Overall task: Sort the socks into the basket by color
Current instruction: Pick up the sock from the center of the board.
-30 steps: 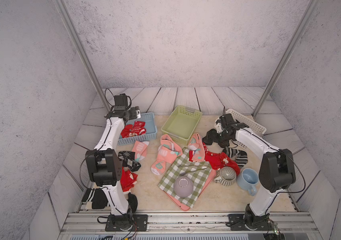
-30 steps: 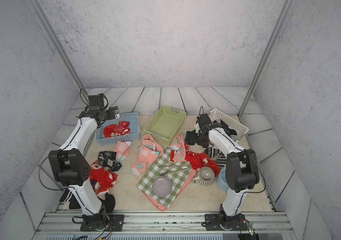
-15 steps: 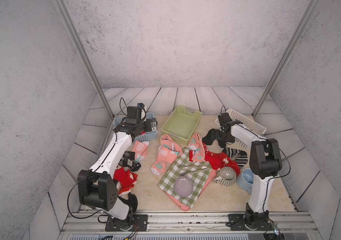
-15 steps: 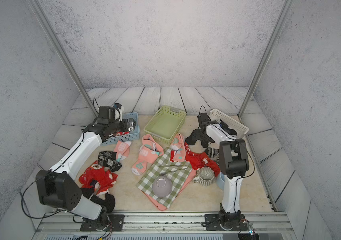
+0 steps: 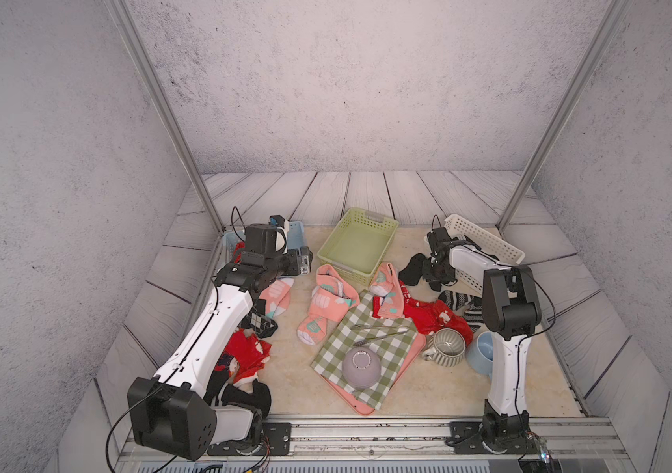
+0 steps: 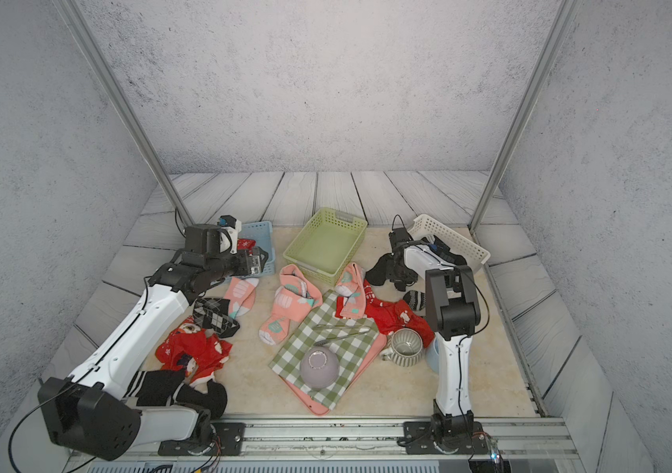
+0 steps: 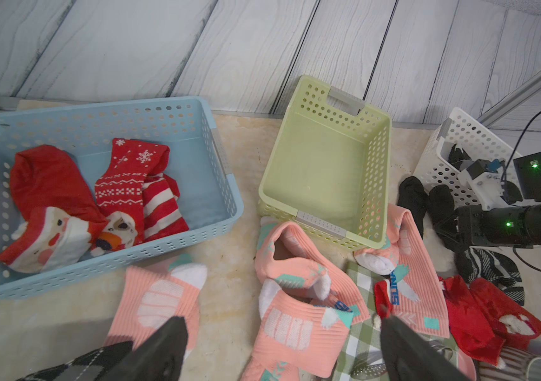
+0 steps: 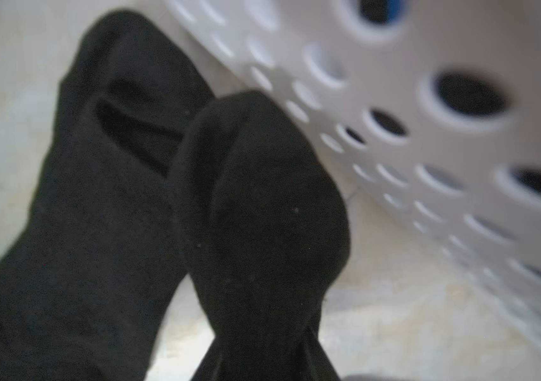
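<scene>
My right gripper [image 8: 262, 358] is shut on a black sock [image 8: 256, 198] on the mat beside the white basket [image 5: 485, 241]; in a top view it is the black sock [image 5: 414, 266]. My left gripper [image 7: 282, 346] hangs open and holds nothing above salmon-pink socks [image 7: 295, 316], just in front of the blue basket [image 7: 223, 171]. That basket holds red socks [image 7: 64, 198]. The green basket [image 5: 356, 245] holds nothing. More red socks [image 5: 428, 315] [image 5: 248, 356], an argyle sock [image 5: 262, 323] and a striped black sock [image 5: 459, 303] lie loose.
A green checked cloth [image 5: 371, 348] on a pink tray [image 5: 412, 360] carries an upturned lilac bowl [image 5: 360, 368] and tongs [image 5: 379, 329]. A striped mug [image 5: 446, 348] and a blue mug [image 5: 481, 354] stand by the right arm's base. A black sock [image 5: 244, 395] lies at the left arm's base.
The left arm swung from over the blue basket toward the pink socks, gripper still open. The right gripper came down beside the white basket and shut on the black sock.
</scene>
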Controlling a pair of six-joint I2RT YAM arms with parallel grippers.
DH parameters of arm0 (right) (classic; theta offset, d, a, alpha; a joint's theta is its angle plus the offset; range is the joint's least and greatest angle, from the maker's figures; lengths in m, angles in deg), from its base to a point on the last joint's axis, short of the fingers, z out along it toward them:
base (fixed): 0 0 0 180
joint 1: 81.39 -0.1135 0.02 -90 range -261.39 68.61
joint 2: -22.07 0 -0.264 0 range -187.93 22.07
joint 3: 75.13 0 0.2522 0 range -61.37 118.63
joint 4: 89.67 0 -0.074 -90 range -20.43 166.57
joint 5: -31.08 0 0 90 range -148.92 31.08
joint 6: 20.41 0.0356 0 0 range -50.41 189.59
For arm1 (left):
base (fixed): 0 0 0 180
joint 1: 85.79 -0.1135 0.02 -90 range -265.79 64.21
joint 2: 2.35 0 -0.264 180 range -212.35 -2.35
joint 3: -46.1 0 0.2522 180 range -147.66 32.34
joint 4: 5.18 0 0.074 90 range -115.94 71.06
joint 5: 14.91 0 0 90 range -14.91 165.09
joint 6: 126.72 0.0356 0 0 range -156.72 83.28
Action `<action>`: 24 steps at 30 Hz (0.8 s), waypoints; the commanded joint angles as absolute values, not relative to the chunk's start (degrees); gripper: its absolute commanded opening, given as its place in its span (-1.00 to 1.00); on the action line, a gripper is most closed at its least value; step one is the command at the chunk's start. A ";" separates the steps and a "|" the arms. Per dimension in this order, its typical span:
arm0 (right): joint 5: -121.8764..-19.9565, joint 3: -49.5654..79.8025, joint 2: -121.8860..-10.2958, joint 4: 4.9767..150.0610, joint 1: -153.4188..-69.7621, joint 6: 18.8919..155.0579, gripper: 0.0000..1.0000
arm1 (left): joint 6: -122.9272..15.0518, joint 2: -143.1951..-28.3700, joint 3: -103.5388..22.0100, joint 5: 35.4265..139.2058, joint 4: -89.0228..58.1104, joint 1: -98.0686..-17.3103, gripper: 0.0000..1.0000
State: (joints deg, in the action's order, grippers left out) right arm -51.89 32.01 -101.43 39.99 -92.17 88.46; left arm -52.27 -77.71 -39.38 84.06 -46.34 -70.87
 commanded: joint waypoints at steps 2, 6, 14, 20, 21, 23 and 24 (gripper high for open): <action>-52.83 31.54 -97.50 38.79 -92.04 89.01 -0.64 | -53.17 -75.51 -38.37 81.30 -48.93 -70.58 0.89; -53.78 30.62 -93.10 38.16 -92.03 89.19 -0.84 | -53.43 -74.84 -38.19 78.74 -50.78 -70.50 0.91; -57.79 28.24 -83.79 37.62 -92.26 89.88 -1.00 | -53.46 -73.21 -36.48 76.76 -53.19 -70.48 1.00; -55.24 29.56 -77.72 39.13 -91.81 88.91 -1.00 | -55.38 -72.16 -34.01 75.03 -54.31 -70.49 0.92; -54.35 30.44 -77.43 39.12 -91.57 88.42 -1.00 | -55.72 -71.94 -33.53 74.74 -54.50 -70.49 0.91; -53.82 32.63 -78.13 39.39 -90.36 87.92 -1.00 | -56.24 -72.18 -33.07 74.57 -55.41 -70.48 0.92; -53.90 34.23 -79.14 38.97 -89.40 88.00 -1.00 | -56.87 -72.47 -32.92 74.71 -56.16 -70.45 0.92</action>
